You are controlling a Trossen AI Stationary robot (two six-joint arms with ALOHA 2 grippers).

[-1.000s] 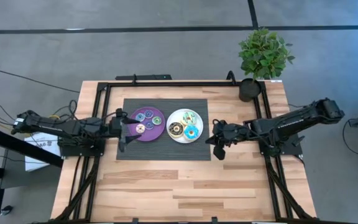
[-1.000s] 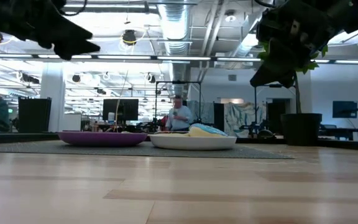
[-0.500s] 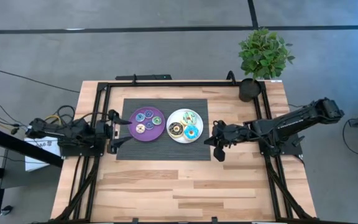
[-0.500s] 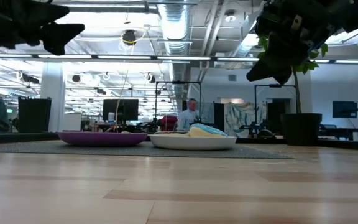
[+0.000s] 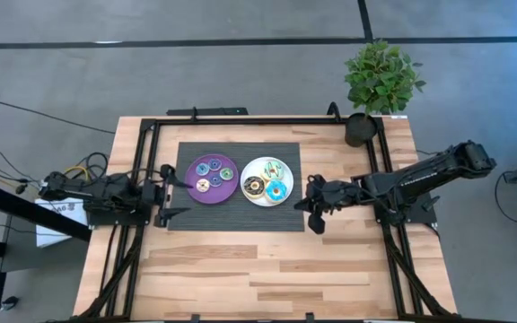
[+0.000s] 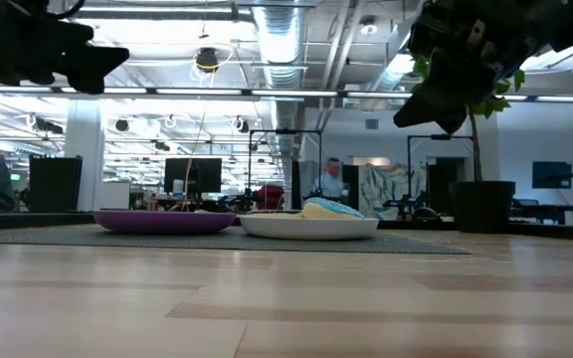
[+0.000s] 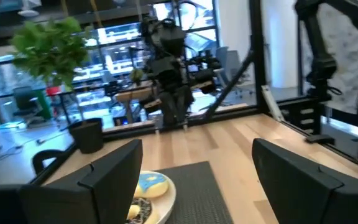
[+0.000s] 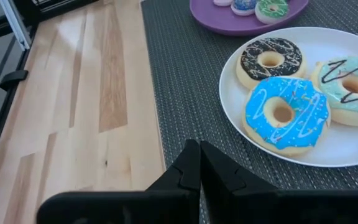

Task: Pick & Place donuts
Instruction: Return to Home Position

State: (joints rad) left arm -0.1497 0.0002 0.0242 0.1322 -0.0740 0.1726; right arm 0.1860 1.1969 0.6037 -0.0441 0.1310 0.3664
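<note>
On the dark mat, high view: the purple plate (image 5: 212, 200) and the white plate (image 5: 260, 202) sit side by side on the mat (image 5: 236, 218), close together, in the middle of the wooden table (image 5: 267, 269).
Donuts, high view: the small donuts (image 5: 215, 170) lie on the purple plate; the brown donut (image 5: 253, 187), the blue donut (image 5: 276, 190) and a pale green donut (image 5: 276, 169) lie on the white plate.
Left gripper, high view: the left gripper (image 5: 170, 191) hangs at the mat's left edge, just beside the purple plate, its fingers spread apart and empty.
Right gripper, high view: the right gripper (image 5: 305, 205) sits at the mat's right edge, near the white plate.
Corner, high view: a potted plant (image 5: 381, 81) stands at the far right corner.
Low view: both plates rest level on the mat, and the blue donut (image 6: 331, 208) rises above the white rim; the two grippers hang high at the upper corners, clear of the plates; a person (image 6: 334, 184) stands in the room behind.
Left wrist view: its two fingers (image 7: 114, 174) stand wide apart with nothing between them; beyond them show the white plate's edge, the blue donut (image 7: 149, 185) and the right arm farther off.
Right wrist view: its fingers (image 8: 188, 171) are pressed together, holding nothing, over the mat just short of the white plate; the brown donut (image 8: 270, 61) and the blue donut (image 8: 284, 112) touch each other.
</note>
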